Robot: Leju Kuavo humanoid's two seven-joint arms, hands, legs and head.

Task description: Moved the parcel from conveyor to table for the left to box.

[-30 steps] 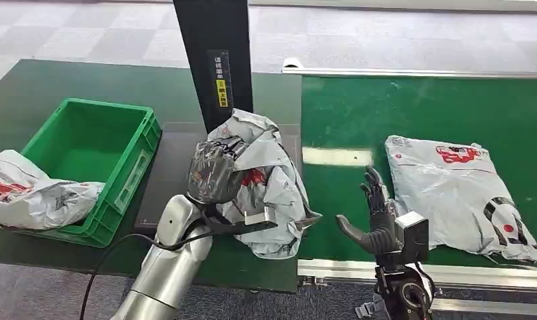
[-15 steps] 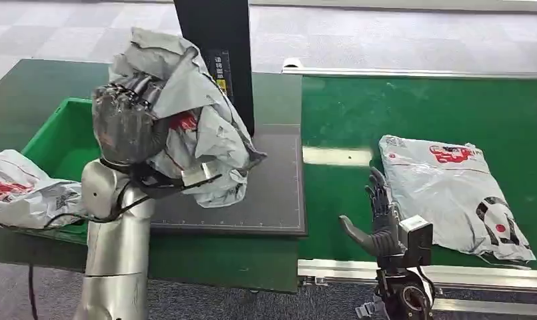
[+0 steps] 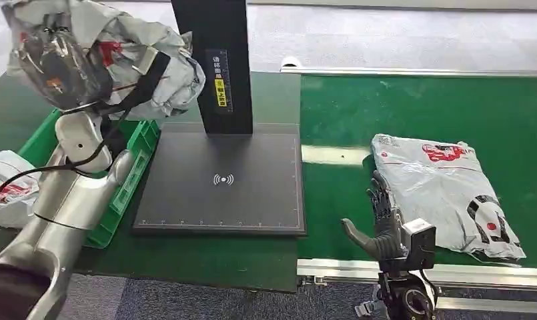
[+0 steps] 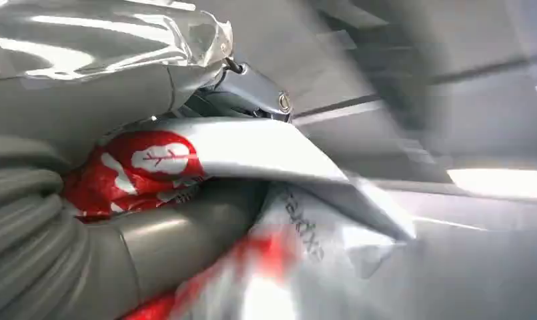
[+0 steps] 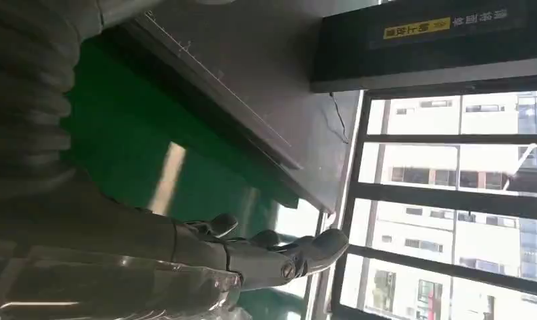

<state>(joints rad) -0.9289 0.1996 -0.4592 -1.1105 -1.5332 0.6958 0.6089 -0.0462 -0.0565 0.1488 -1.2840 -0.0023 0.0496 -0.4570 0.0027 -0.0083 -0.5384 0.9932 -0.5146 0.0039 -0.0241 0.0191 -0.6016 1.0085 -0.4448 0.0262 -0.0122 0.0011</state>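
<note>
My left hand [image 3: 62, 63] grips a crumpled grey parcel [image 3: 149, 63] with red print and holds it high above the green bin [image 3: 132, 167] at the left. Close up in the left wrist view, the parcel [image 4: 239, 153] wraps around the hand [image 4: 59, 233]. A second flat grey parcel [image 3: 445, 190] with red and black print lies on the green conveyor [image 3: 412, 113]. Beside its near left edge stands my right hand [image 3: 379, 223], open, fingers upright and apart; in the right wrist view the hand [image 5: 252, 257] is over the bare green conveyor.
A black scanner pad [image 3: 222, 180] with a tall black post [image 3: 215, 60] sits mid-table. Another grey parcel [image 3: 9, 193] hangs over the bin's near left rim. The conveyor's metal rail [image 3: 425, 273] runs along the front edge.
My left arm has lifted the crumpled parcel off the scanner pad and swung it up and left over the bin. The parcel on the conveyor has drifted slightly left. The right hand stays put.
</note>
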